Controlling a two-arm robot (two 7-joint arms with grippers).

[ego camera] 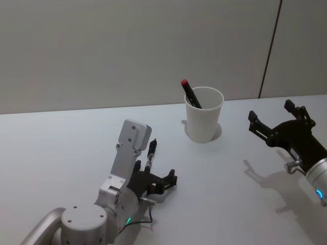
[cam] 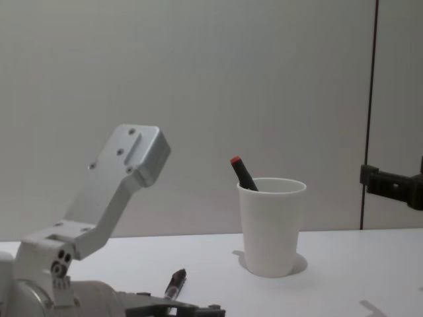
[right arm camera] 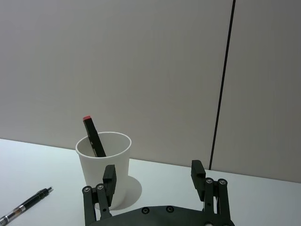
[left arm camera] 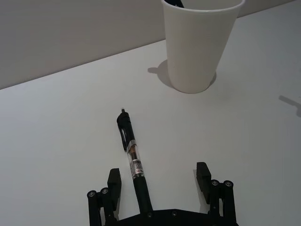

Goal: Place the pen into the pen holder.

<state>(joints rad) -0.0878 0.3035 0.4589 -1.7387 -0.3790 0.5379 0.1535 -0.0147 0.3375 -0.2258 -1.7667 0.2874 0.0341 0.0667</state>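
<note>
Lying flat on the white bench [ego camera: 51, 148]: the pen [left arm camera: 131, 157], black with a clear barrel section. Long axis running away from the robot toward the back wall, push button at the far end, writing tip tucked in under the left tool [left arm camera: 159, 174]. Placed to the left of the pen holder [ego camera: 204, 120] and nearer the robot, well apart from it, with bare bench between.

Standing upright close to the wall, rim up, as a plain white paper cup. Leaning inside it, a red-ended pen [ego camera: 190, 93], dark-bodied, tilted toward the left and poking above the rim.

Left tool low over the bench and spread wide, one finger on each side of the barrel, both clear of it, gripping nothing. Left arm reaching forward from the lower left, elbow bent, silver wrist housing angled upward.

Right tool [ego camera: 271, 111] hanging in the air to the right of the cup at about rim height, likewise spread wide and holding nothing, fingers aimed toward the wall and the cup.
</note>
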